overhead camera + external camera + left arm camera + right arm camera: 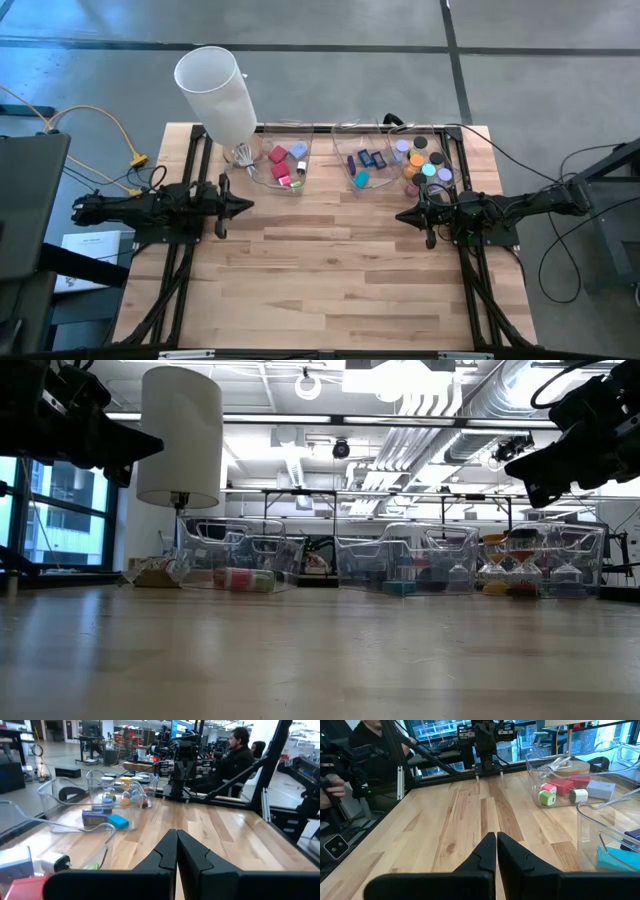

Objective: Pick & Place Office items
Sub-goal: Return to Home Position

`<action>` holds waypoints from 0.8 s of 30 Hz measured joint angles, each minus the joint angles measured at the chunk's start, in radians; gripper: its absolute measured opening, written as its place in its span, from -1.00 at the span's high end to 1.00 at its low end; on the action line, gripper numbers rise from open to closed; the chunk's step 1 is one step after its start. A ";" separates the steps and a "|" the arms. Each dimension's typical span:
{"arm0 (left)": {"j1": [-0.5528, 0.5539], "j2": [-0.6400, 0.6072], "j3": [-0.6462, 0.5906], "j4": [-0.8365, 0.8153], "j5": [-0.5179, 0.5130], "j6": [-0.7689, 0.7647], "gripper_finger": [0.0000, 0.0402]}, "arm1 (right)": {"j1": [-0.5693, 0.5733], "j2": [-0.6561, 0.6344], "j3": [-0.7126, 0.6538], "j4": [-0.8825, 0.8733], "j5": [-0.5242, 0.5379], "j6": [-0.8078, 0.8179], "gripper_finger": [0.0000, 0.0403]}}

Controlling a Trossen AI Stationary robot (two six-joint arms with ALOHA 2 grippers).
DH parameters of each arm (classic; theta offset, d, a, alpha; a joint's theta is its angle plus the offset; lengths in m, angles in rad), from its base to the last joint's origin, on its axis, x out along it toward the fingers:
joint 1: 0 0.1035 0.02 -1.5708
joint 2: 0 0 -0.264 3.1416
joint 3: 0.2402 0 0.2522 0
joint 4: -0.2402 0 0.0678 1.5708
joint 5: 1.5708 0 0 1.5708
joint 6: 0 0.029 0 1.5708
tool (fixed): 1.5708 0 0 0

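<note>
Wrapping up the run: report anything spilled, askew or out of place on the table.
Nothing stands out. The blocks, flat rectangles and discs lie sorted in separate clear bins, none loose on the table. The left gripper and right gripper hover shut, empty, at the sides.

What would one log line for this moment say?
left claw: shut, empty, hovering left | right claw: shut, empty, hovering right | small items: in clear bins at far edge of table
</note>
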 joint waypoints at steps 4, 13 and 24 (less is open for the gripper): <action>0.000 0.000 0.000 0.000 0.000 -0.035 1.00 | 0.000 0.000 0.000 0.000 0.000 0.000 0.98; 0.000 0.000 0.000 0.000 0.001 -0.037 1.00 | 0.000 0.000 0.000 0.000 0.000 0.000 0.98; 0.000 0.000 0.000 0.001 0.001 -0.038 1.00 | 0.000 0.000 0.000 0.000 0.000 0.000 0.98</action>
